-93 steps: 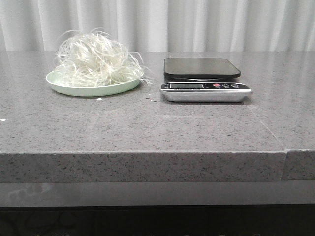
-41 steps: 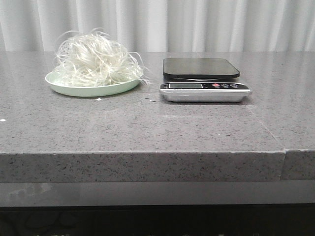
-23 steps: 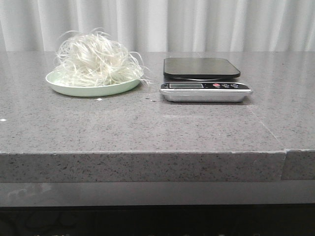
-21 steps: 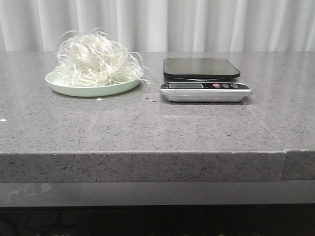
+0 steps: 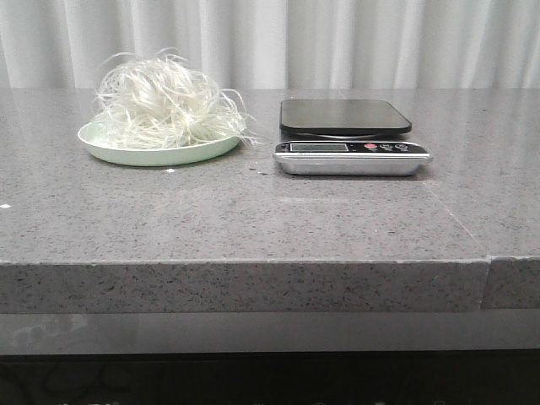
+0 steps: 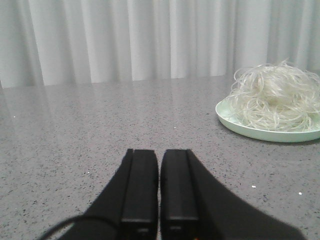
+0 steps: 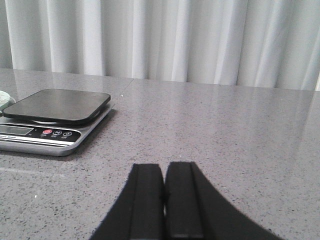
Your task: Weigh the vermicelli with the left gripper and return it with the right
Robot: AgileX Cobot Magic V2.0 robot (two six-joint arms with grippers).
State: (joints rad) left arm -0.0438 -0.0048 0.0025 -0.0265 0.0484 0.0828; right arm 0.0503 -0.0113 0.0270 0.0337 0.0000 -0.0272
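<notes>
Step in hand, as I judge it: bring my left gripper to the vermicelli, which sits heaped on the pale green plate in the upper left of the front view and at the right edge of the left wrist view. My left fingers are pressed together with nothing between them, low over the counter and well apart from the plate. To do this well I should spread the fingers wide before arrival, come down on the crown of the heap, and close deep in the tangle, because loose strands overhang the rim and a shallow pinch would likely shed them. The scale stands just beside the plate, upper centre-right of the front view, its dark platform bare; the transfer should lift clear of the plate rim and the scale's front panel. My right gripper is likewise closed on nothing, near the scale, with open counter between. Nothing visible blocks either path. A white curtain hangs behind.
</notes>
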